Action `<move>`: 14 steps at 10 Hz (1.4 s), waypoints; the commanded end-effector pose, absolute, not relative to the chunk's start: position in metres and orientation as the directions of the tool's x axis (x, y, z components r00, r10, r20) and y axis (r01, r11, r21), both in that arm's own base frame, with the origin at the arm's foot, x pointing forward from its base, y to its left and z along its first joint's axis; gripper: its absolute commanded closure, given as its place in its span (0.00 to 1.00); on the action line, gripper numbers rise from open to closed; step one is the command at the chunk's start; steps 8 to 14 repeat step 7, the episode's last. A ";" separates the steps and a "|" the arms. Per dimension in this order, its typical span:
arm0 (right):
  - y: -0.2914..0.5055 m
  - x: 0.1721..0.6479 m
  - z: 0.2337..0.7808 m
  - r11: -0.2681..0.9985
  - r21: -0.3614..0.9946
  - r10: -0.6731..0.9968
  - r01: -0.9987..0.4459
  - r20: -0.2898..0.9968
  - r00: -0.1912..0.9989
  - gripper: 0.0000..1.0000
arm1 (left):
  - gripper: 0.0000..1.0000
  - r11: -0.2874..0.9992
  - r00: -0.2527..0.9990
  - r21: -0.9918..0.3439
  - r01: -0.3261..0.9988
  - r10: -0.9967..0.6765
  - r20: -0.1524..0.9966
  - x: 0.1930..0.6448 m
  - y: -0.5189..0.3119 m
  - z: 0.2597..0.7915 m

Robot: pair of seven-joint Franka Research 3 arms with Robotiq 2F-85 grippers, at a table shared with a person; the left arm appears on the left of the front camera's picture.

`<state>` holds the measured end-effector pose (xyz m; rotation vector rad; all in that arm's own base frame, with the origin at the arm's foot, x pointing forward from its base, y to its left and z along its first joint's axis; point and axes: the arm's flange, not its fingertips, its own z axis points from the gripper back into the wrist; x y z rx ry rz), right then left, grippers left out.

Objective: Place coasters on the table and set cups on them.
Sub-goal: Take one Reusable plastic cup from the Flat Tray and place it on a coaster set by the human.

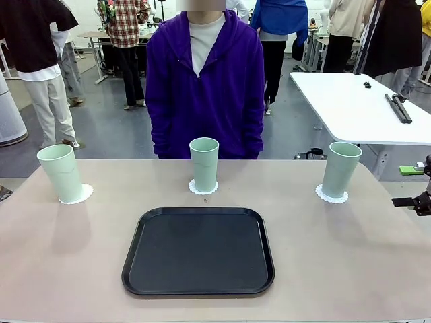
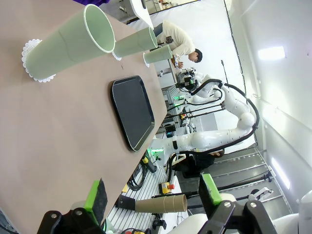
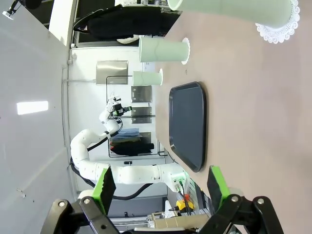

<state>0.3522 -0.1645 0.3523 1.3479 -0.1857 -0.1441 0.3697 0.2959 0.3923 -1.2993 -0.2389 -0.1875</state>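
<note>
Three pale mint-green cups stand upright on the beige table (image 1: 337, 256), each on a white lacy coaster: the left cup (image 1: 60, 173) on its coaster (image 1: 75, 196), the middle cup (image 1: 204, 165) on its coaster (image 1: 202, 189), the right cup (image 1: 341, 169) on its coaster (image 1: 332, 196). My left gripper (image 2: 152, 195) is open and holds nothing; the left cup (image 2: 68, 46) lies well ahead of it. My right gripper (image 3: 162, 187) is also open and bare, away from the right cup (image 3: 234, 10) and its coaster (image 3: 280, 29). A dark part of it shows at the table's right edge (image 1: 417, 200).
A black rounded-corner tray (image 1: 198, 251) lies bare in the middle of the table, nearer my side. A person in a purple hoodie (image 1: 205, 87) stands at the far edge behind the middle cup. A white table (image 1: 363, 108) stands beyond at the right.
</note>
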 end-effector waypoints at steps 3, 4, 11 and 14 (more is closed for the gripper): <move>-0.163 0.353 0.353 0.213 0.977 -0.200 -0.018 0.062 0.978 0.00 | 0.00 0.270 0.961 -0.925 0.267 -0.003 0.276 0.369 0.295 0.395; -0.163 0.353 0.353 0.213 0.977 -0.200 -0.018 0.062 0.978 0.00 | 0.00 0.270 0.961 -0.925 0.267 -0.003 0.276 0.369 0.295 0.395; -0.163 0.353 0.353 0.213 0.977 -0.200 -0.018 0.062 0.978 0.00 | 0.00 0.270 0.961 -0.925 0.267 -0.003 0.276 0.369 0.295 0.395; -0.163 0.353 0.353 0.213 0.977 -0.200 -0.018 0.062 0.978 0.00 | 0.00 0.270 0.961 -0.925 0.267 -0.003 0.276 0.369 0.295 0.395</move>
